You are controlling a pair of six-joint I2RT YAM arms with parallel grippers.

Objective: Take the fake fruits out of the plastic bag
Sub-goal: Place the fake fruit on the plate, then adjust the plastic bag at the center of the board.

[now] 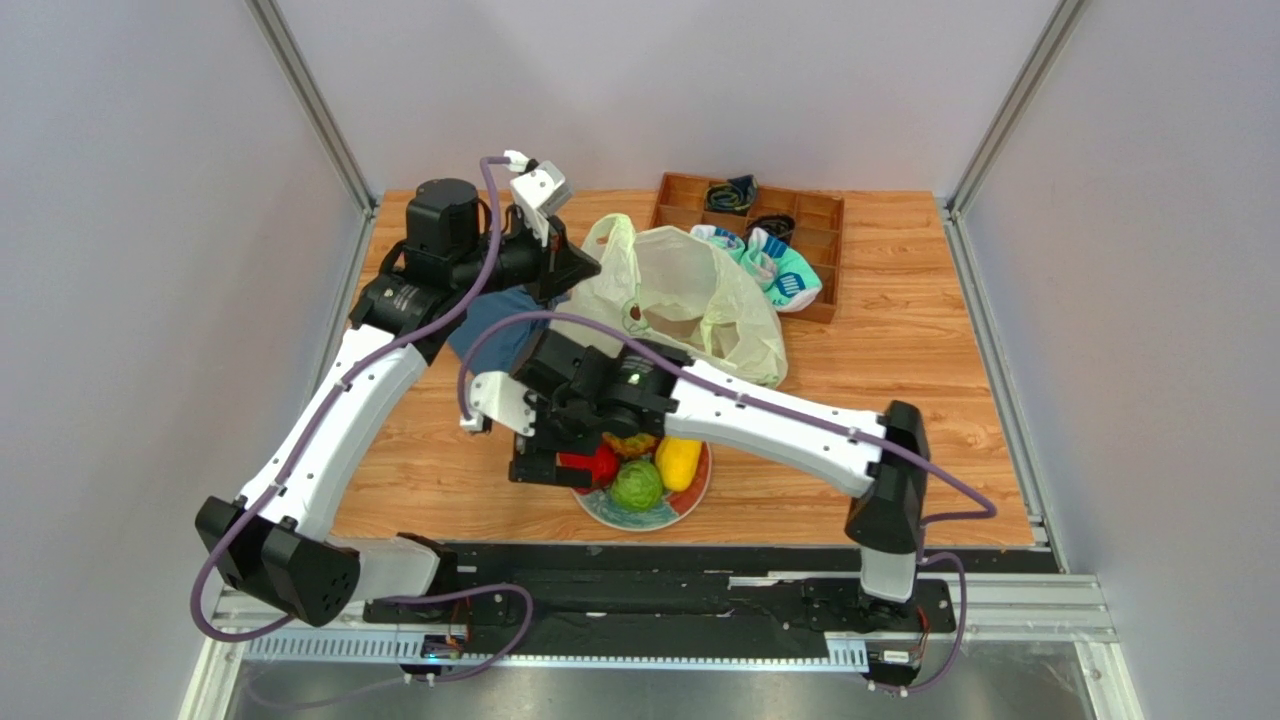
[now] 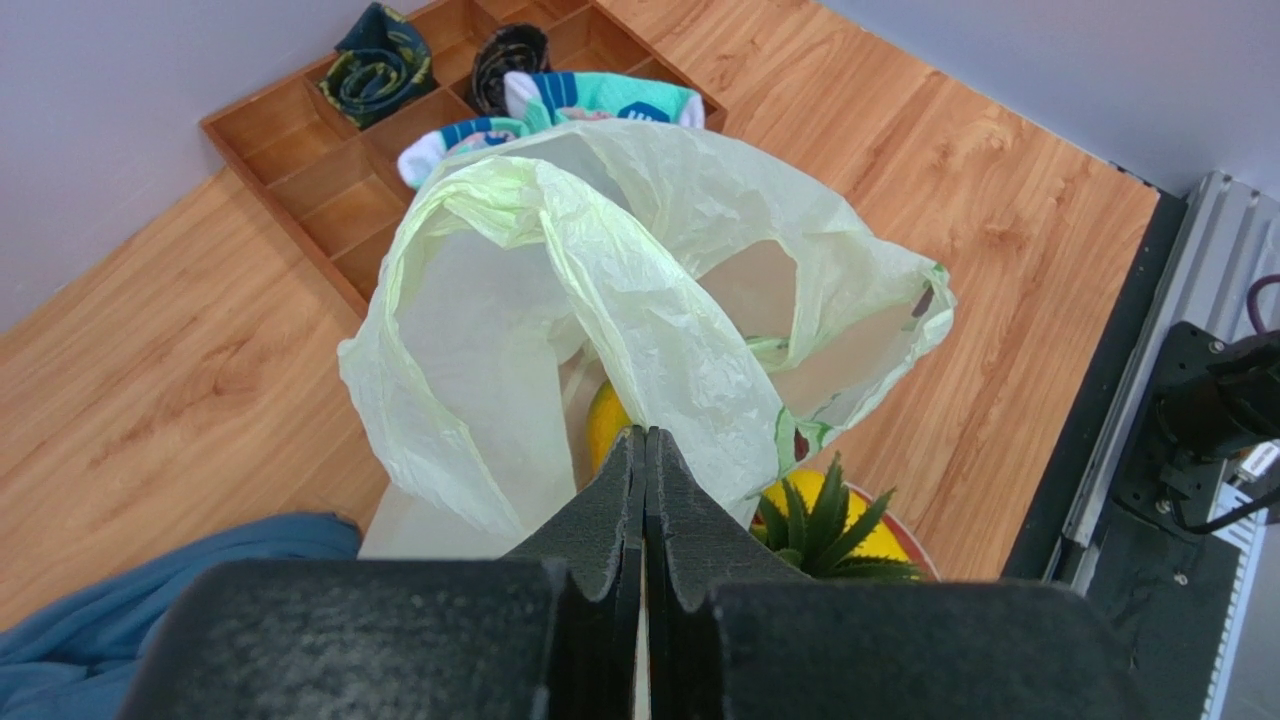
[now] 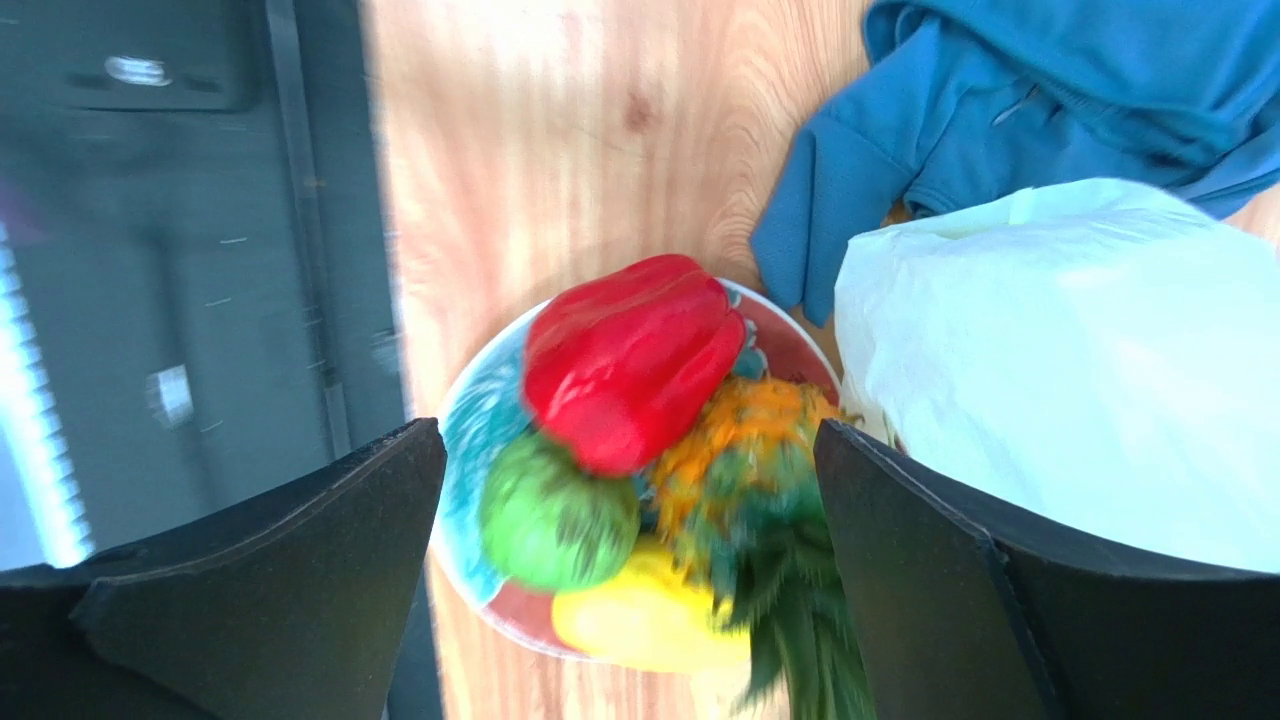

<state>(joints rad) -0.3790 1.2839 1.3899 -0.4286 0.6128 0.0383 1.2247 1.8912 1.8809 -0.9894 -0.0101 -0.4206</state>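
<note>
Left claw (image 2: pixel 643 443) is shut tight, pinching a fold of the thin see-through pale yellow-green plastic bag (image 2: pixel 661 300) & holding it up off the wooden table (image 1: pixel 902 360). Bag hangs loose & crinkly, its mouth gaping, just behind the round colourful plate (image 3: pixel 478 428).

Right claw (image 3: pixel 625 435) has its 2 black fingers (image 3: pixel 301 570) wide apart w/ nothing btw them. It hangs right over the plate, a bit to the plate's left side.

4 toy fruits sit on the plate, all squashed up touching:
- shiny red plastic pepper (image 3: pixel 631 360) on the plate's left part
- green bumpy round fruit (image 3: pixel 549 518) at the plate's front
- smooth yellow mango (image 3: pixel 646 623) on the plate's right part
- orange pineapple w/ spiky green top (image 3: pixel 751 450) at the plate's back, next to the bag

From the left wrist cam a yellow-orange bit (image 2: pixel 606 428) shows inside the bag through its mouth. Can't tell which fruit it is.

Crumpled blue cloth (image 3: pixel 1052 90) lies behind the plate & to its left, partly under the bag. Brown wooden tray w/ little boxes (image 2: pixel 301 150) is well behind the plate, over to the right. Teal-and-white socks (image 2: pixel 601 98) lie at the tray's near edge, touching the bag. 2 dark rolled-up socks (image 2: pixel 376 60) sit in 2 of the tray's back boxes
</note>
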